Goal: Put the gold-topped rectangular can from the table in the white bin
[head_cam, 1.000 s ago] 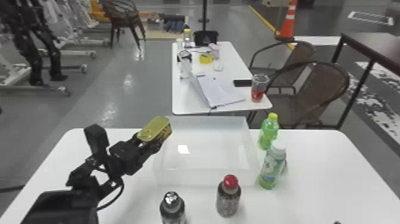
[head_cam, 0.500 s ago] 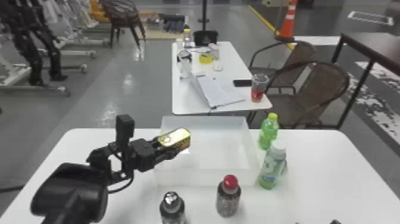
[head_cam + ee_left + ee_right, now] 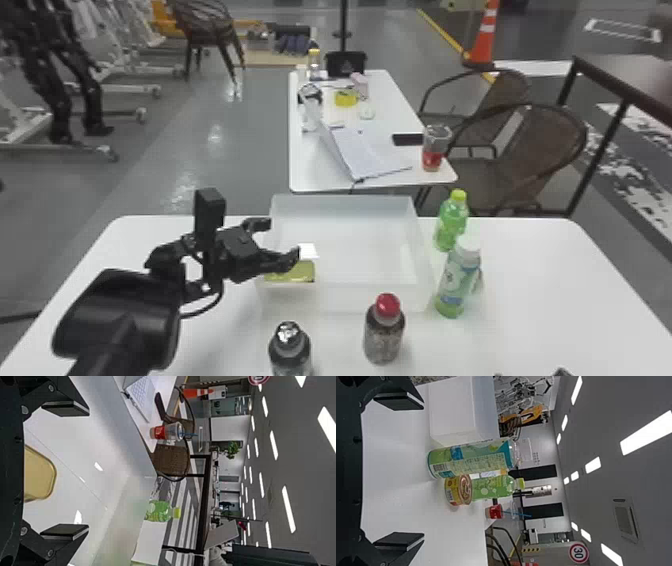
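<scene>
Inside the white, translucent rectangular bin (image 3: 345,202), at its near left corner, sits the gold-topped rectangular can (image 3: 296,272), partly covered by a finger in the head view. Above that corner hangs the left gripper (image 3: 280,240), its fingers spread wide with nothing held between them. Just outside the bin's near wall stands a dark bottle with a red cap (image 3: 384,330), and to its left, closer to the robot, a black bottle with a silvery top (image 3: 290,350). Beside the bin's right wall are an upright green-and-white bottle with a white cap (image 3: 457,285) and, farther back, a clear green bottle with a yellow-green cap (image 3: 451,225). A short round can with a yellow and red label (image 3: 457,490) sits near these two. At the near edge of the head view is the right gripper (image 3: 530,373), its fingers wide apart and empty. All this is at a white table (image 3: 540,280); beyond it, a second white table (image 3: 310,170) bears an open laptop (image 3: 367,152) and a clear cup with red on it (image 3: 434,150).
</scene>
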